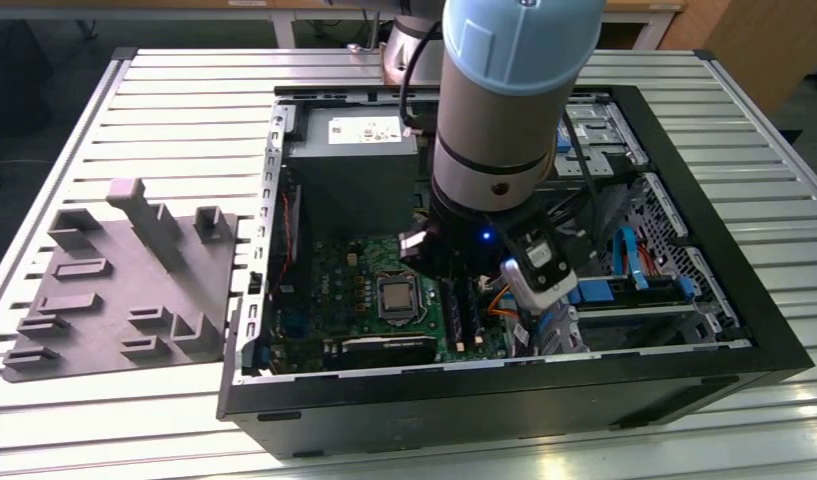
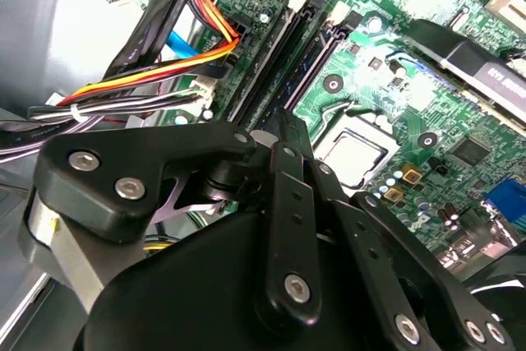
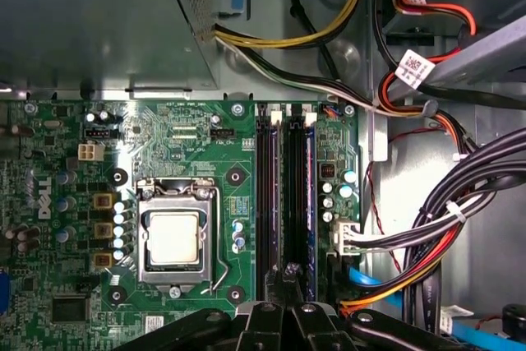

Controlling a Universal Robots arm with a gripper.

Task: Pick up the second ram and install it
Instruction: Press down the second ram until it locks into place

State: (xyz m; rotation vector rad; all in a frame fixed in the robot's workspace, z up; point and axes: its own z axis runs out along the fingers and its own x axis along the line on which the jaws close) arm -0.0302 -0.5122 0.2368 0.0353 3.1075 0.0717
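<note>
**Fingers over the memory slots**

Fingers [image 3: 288,297] sit directly above the slots [image 3: 286,203] beside the processor socket [image 3: 174,237], drawn together over a thin dark edge; whether that edge is the ram [image 3: 310,203] cannot be told. A blue stick lies in the slot farthest from the socket, its long axis in line with the slots.
</note>
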